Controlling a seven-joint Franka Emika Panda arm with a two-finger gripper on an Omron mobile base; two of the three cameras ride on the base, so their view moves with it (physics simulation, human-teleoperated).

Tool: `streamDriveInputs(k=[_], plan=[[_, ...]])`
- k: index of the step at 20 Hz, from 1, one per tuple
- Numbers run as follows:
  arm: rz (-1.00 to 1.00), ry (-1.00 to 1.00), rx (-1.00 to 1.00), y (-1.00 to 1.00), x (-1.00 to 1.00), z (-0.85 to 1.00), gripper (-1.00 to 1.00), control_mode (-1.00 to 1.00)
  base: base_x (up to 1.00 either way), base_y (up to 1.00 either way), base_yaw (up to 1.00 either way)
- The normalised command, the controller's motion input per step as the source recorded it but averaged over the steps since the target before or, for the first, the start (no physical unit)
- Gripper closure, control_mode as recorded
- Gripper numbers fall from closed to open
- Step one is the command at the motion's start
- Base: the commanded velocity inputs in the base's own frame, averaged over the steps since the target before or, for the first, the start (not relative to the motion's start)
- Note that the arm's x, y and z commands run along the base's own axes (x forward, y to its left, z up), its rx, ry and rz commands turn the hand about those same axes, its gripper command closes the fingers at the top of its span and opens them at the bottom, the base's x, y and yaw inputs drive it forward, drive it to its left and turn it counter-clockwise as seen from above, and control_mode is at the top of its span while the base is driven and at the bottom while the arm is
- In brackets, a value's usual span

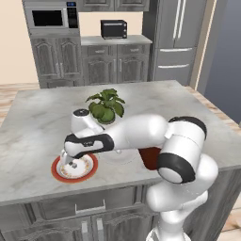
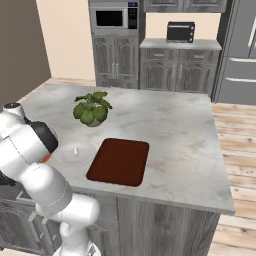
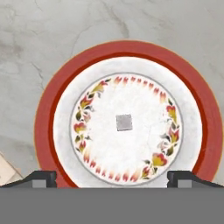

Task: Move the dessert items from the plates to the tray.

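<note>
A small pale grey square-looking morsel (image 3: 124,122) sits at the centre of the red-rimmed plate (image 3: 43,113), ringed by a flower pattern, straight below the pincer (image 3: 112,178), whose fingertips stand spread wide, holding nothing. The arm hides part of this plate in the left base view. Beyond the pincer lie the white plate (image 2: 75,154) with a tiny white cylinder (image 2: 76,150), then the dark red tray (image 2: 120,161). A potted plant (image 2: 91,108) stands farther back on the counter (image 2: 175,125).
</note>
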Motion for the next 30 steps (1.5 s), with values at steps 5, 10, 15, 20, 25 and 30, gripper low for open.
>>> streamDriveInputs(k=[5, 10, 15, 20, 25, 30], plan=[[0.0, 0.0, 0.0, 0.08, 0.08, -0.14, -1.0, -1.0, 0.0, 0.0, 0.0], [0.0, 0.0, 0.0, 0.04, 0.11, -0.06, -1.0, -1.0, 0.0, 0.0, 0.0], [0.0, 0.0, 0.0, 0.0, 0.12, -0.06, -1.0, -1.0, 0.0, 0.0, 0.0], [0.0, 0.02, 0.0, 0.01, 0.14, -0.12, -1.0, -1.0, 0.0, 0.0, 0.0], [0.0, 0.02, 0.0, 0.06, 0.14, -0.16, -1.0, -1.0, 0.0, 0.0, 0.0], [0.0, 0.04, 0.0, 0.13, 0.03, -0.1, -1.0, -1.0, 0.0, 0.0, 0.0]])
